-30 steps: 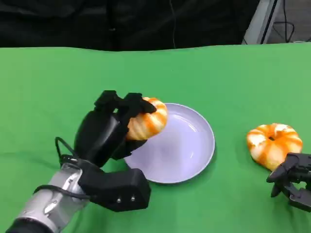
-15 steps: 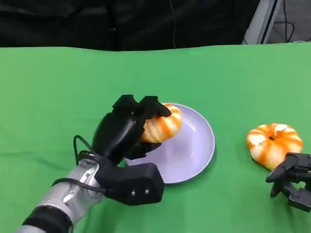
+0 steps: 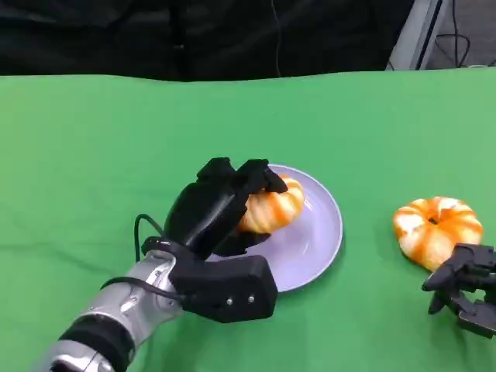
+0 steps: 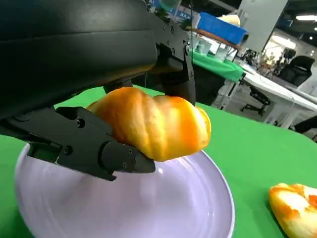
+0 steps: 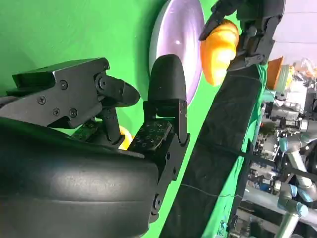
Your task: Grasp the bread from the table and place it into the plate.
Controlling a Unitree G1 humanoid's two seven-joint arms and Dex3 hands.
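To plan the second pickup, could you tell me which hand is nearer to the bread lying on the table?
Right. The right hand sits just beside the bread on the table, at its near side. The left hand is far across, holding the other bread over the plate.

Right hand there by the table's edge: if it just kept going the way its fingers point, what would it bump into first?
Most likely the second bread. The right hand rests just short of it, fingers aimed toward it, holding nothing. Depth is hard to judge, so it might graze the side.
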